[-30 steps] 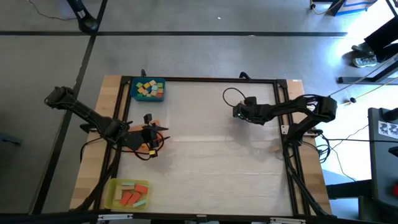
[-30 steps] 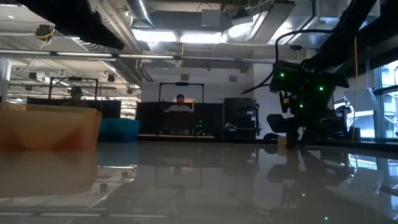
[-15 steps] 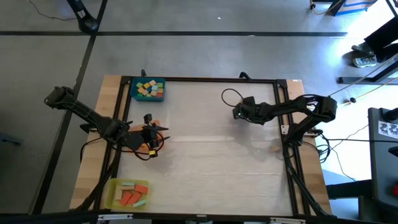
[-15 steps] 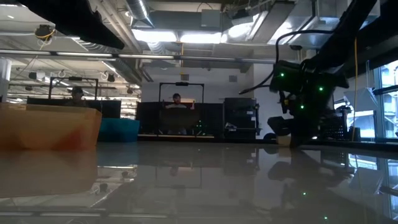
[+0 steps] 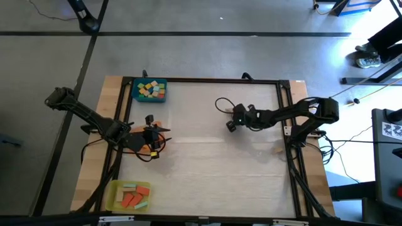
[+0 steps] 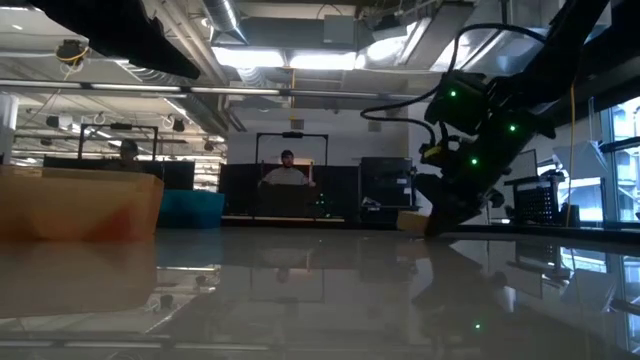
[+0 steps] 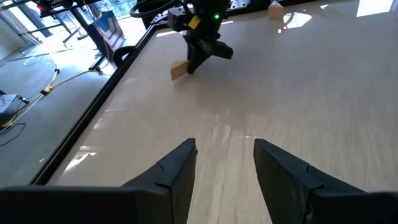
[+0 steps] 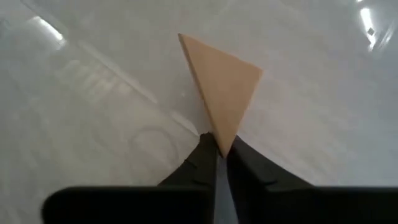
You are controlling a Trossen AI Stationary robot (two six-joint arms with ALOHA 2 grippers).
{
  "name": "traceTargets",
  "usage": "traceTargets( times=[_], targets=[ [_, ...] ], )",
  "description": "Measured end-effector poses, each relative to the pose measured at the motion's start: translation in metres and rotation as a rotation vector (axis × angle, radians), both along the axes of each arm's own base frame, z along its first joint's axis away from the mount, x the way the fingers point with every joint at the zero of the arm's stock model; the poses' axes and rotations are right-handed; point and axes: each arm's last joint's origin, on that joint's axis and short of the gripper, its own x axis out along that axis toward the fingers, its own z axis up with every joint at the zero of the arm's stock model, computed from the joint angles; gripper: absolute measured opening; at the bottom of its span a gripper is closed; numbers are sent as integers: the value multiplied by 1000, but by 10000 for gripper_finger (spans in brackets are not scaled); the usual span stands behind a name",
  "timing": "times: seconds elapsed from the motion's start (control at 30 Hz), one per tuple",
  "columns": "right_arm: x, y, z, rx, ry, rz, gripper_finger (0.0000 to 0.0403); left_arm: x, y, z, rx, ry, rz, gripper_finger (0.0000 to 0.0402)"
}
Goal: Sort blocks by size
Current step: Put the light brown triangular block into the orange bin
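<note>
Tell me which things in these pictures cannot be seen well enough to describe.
- Flat tan wooden piece pinched by the right gripper: its full shape; the fingers hide its lower corner.
- Small wooden blocks in the blue tray, high view: too small to size.
- Pale block far off, left wrist view: blurred.

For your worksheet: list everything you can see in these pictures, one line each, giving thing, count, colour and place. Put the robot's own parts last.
Blue tray: one, blue, far left corner of the table, holding a heap of small yellow, orange and teal blocks; count unclear.
Yellow tray: one, yellow, near left corner, holding several orange, pink and green bars.
Tan block: one, pale wood, pinched at one corner, mid-table towards the right.
Another small tan block: one, far table edge in the left wrist view.
Table: one, pale top, dark frame.
People: two, in the room behind.
Left gripper: open, at the table's left edge.
Right gripper: shut on the tan block.
</note>
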Motion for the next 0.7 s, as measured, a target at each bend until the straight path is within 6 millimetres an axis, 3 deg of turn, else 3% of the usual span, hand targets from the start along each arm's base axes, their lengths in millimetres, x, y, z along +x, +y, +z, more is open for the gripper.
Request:
traceTargets(
  times=[0.3, 0.43, 0.6, 0.7],
  targets=[
    [-2, 2, 13, 21, -4, 132, 175, 0, 0, 0, 1, 1, 0, 150],
    [-5, 1, 22, -56, 22, 148, 233, 0, 0, 0, 17, 6, -7, 150],
    [-6, -4, 30, -192, 32, 72, 270, 0, 0, 0, 21, 4, -10, 150],
    [-4, -14, 25, -190, 23, 61, 274, 0, 0, 0, 26, 6, -12, 150]
  ],
)
